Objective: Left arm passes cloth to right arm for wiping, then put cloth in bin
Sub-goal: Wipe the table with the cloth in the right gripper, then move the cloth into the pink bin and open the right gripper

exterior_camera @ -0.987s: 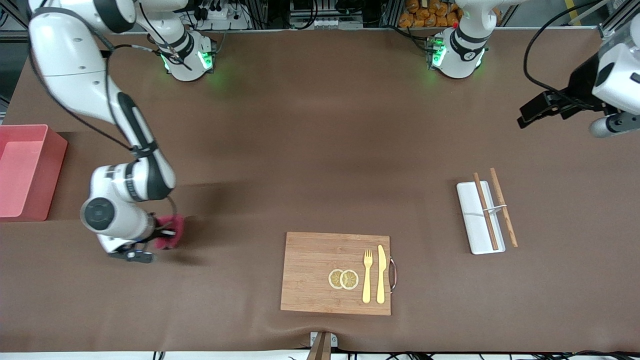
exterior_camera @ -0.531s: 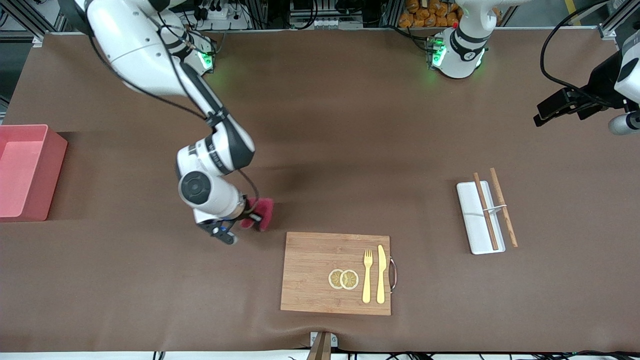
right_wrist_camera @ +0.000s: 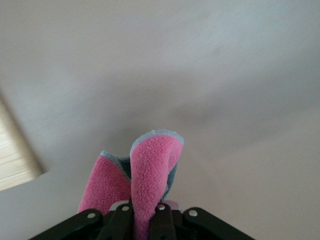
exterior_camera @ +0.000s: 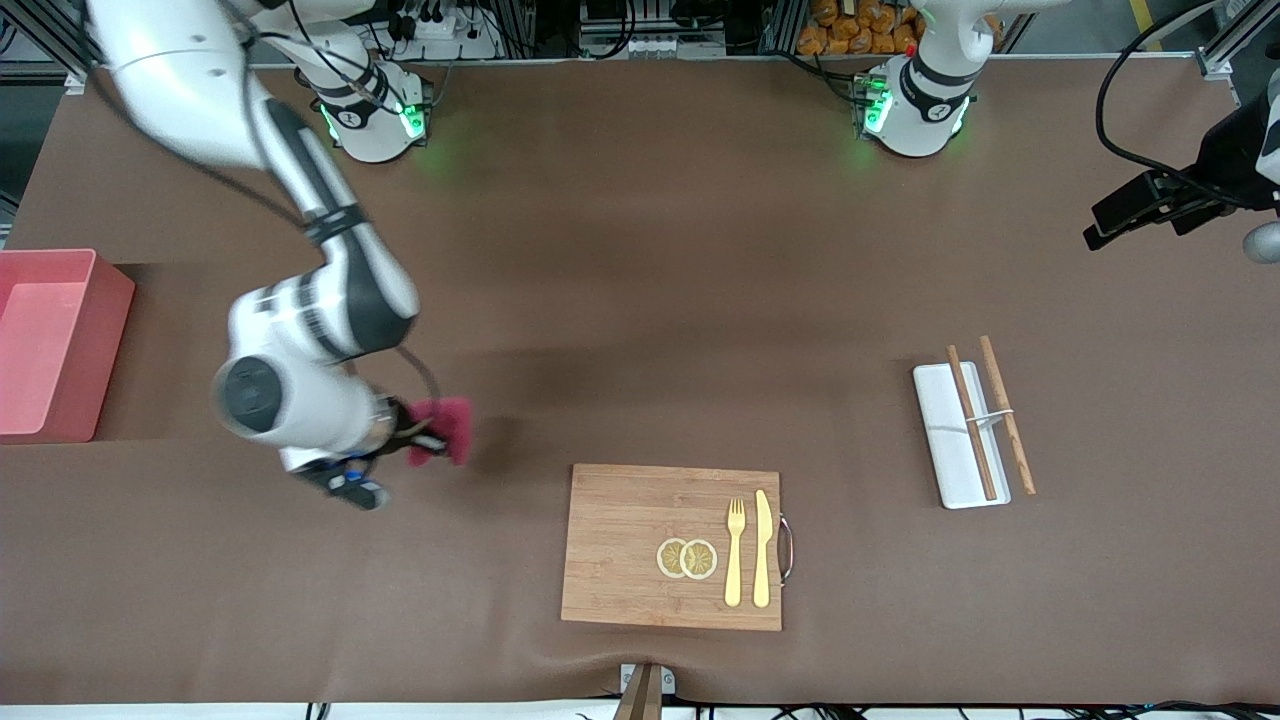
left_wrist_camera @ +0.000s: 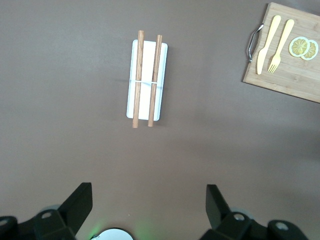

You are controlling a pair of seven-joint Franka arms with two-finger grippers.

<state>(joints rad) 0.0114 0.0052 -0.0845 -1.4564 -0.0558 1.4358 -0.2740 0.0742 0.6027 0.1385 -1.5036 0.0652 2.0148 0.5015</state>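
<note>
The cloth [exterior_camera: 442, 430] is pinched in the right pincer [exterior_camera: 425, 436] above the counter [exterior_camera: 640, 300]; the left pincer [left_wrist_camera: 149, 210], spread, waits.

I can read no text, label, brand or number anywhere on my feeds. The arm bases [exterior_camera: 372, 118] carry small dark marks by their green lights, but I cannot make them out.
</note>
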